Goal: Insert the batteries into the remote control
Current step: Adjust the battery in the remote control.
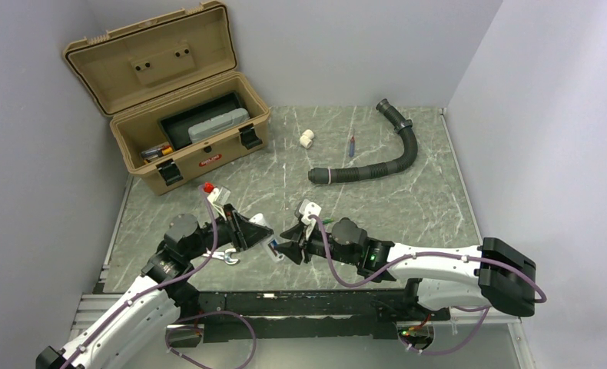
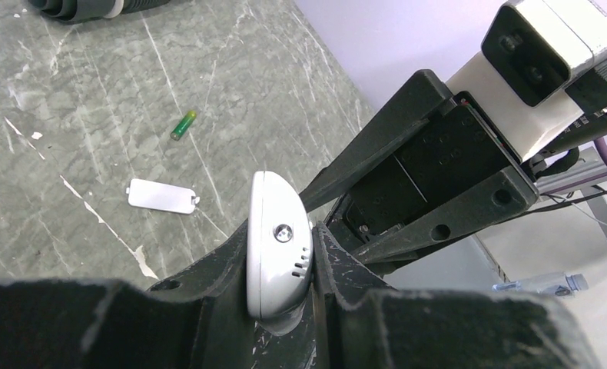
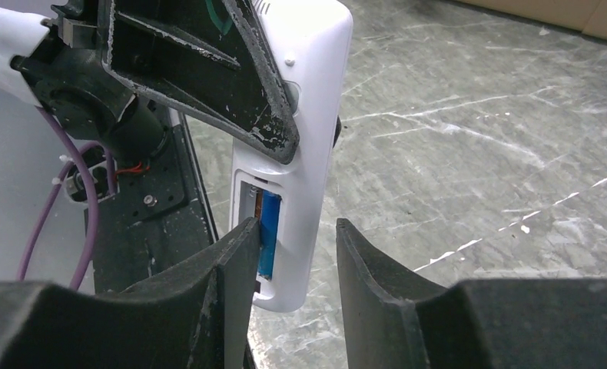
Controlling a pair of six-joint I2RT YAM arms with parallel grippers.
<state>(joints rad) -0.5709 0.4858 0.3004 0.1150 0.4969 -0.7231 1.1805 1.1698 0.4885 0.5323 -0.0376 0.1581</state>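
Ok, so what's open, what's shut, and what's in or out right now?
remote control, gripped, back uncovered
blue battery, inside the remote control
green battery, out, lying loose on the table
cover piece, off, lying flat on the table
toolbox, open, lid tipped back
left jaws, shut on the remote control
right jaws, open, one on either side of the remote control's lower end

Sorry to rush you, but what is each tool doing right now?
Left tool: closed, holding the remote control.
Right tool: open, straddling the remote control's end, beside the blue battery seated in its compartment.
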